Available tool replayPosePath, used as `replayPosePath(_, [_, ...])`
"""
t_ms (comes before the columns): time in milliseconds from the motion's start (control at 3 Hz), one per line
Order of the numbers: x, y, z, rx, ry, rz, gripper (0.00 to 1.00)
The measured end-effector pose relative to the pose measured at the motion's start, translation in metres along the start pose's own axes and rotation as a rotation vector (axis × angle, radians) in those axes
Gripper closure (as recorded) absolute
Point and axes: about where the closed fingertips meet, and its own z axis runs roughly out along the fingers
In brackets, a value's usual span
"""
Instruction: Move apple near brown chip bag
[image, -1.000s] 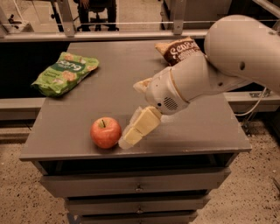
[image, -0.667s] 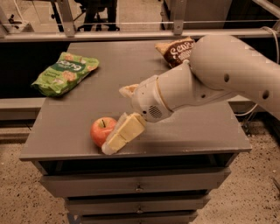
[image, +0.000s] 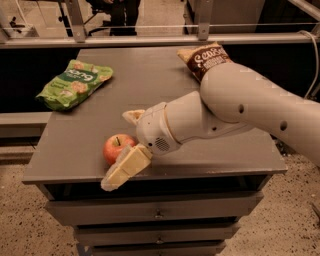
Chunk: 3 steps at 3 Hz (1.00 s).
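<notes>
Gripper (image: 118, 150) slid left — spread fingers now flank, perhaps touch, the apple (image: 115, 145).

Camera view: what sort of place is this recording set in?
Probably a lab or office test area: grey drawer cabinet, speckled floor, metal railing behind. The gripper straddles the apple near the cabinet's front edge.

The white arm (image: 260, 100) reaches in from the right, bent at the elbow, with its wrist (image: 160, 131) pointing left and downward. The gripper (image: 118, 149) sits low over the front left of the table (image: 70, 145), its two tan fingers (image: 125, 167) spread wide apart.
</notes>
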Motion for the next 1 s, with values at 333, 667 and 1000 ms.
replayPosePath(333, [0.0041,0.0031,0.0071,0.000,-0.012,-0.006,0.18])
replayPosePath(667, [0.0075,0.0024,0.0080,0.012,-0.019,-0.005,0.41])
replayPosePath(1000, [0.0100,-0.0005,0.0043,0.031,-0.023,0.001,0.65])
